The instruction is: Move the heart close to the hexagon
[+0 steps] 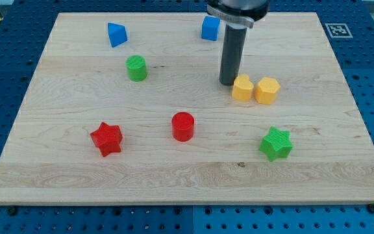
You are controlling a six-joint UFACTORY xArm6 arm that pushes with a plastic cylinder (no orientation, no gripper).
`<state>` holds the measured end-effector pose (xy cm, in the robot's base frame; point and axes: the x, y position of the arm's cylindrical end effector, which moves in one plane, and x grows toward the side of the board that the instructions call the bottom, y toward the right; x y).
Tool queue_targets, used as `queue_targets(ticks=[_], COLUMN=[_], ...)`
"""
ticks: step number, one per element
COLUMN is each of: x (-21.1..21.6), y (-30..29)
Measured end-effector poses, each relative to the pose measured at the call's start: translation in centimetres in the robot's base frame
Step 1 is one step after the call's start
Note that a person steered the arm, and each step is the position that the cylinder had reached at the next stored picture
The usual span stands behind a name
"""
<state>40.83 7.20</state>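
Note:
The yellow heart (242, 88) sits right of the board's middle, touching or nearly touching the yellow hexagon (267, 90) on its right. My tip (228, 82) rests on the board just left of and slightly above the heart, right against it. The dark rod rises from there to the view's top.
A blue block (117, 34) and a blue cube (210, 28) lie near the top. A green cylinder (136, 67) is upper left, a red star (106, 138) lower left, a red cylinder (183, 126) at centre, a green star (276, 143) lower right. The wooden board (343, 162) ends at blue pegboard.

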Motion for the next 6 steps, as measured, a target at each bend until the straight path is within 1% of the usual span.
queue_targets(ticks=[2, 3, 4, 6], x=[0.0, 0.0, -1.0, -4.6], y=[0.0, -1.1, -1.8, -4.7])
